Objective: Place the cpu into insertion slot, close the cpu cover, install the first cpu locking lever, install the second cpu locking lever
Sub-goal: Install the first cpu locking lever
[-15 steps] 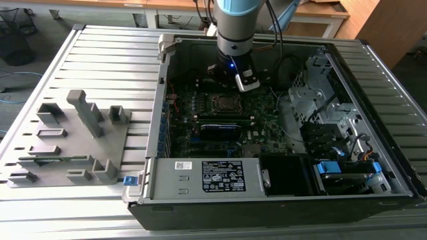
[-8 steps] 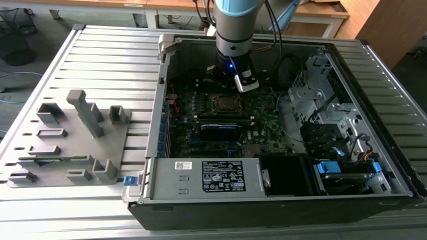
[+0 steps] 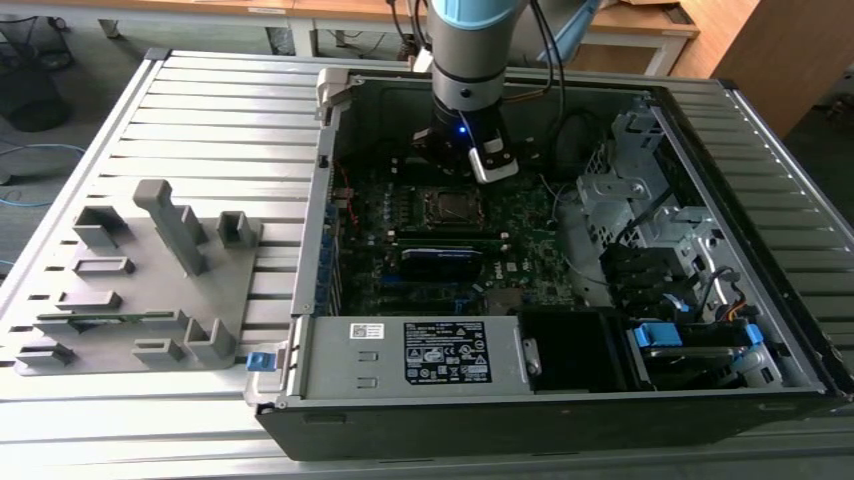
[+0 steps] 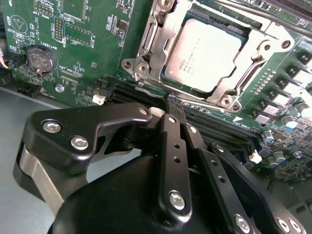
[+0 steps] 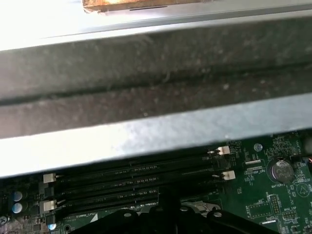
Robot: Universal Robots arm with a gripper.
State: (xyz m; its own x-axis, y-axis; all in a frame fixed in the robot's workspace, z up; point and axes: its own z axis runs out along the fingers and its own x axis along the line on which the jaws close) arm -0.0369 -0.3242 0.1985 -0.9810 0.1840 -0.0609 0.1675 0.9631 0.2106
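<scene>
Soft, even room light falls from above in the exterior view: the slatted table [image 3: 200, 110] reads pale and bright, while the open computer case [image 3: 747, 300] is dim inside, darkest at its far wall under the arm, where a small blue lamp [image 3: 463, 128] glows. Shadows beside the grey fixture [image 3: 160, 290] are short and faint. In the second wrist view the cpu [image 4: 207, 53] has a milky sheen, the cpu cover [image 4: 156, 44] glints, and the gripper [image 4: 169, 105] carries soft highlights on its black links. In the first wrist view a far surface [image 5: 48, 19] burns out to white, the case wall [image 5: 170, 131] glares, and the circuit board [image 5: 273, 195] lies shaded.
</scene>
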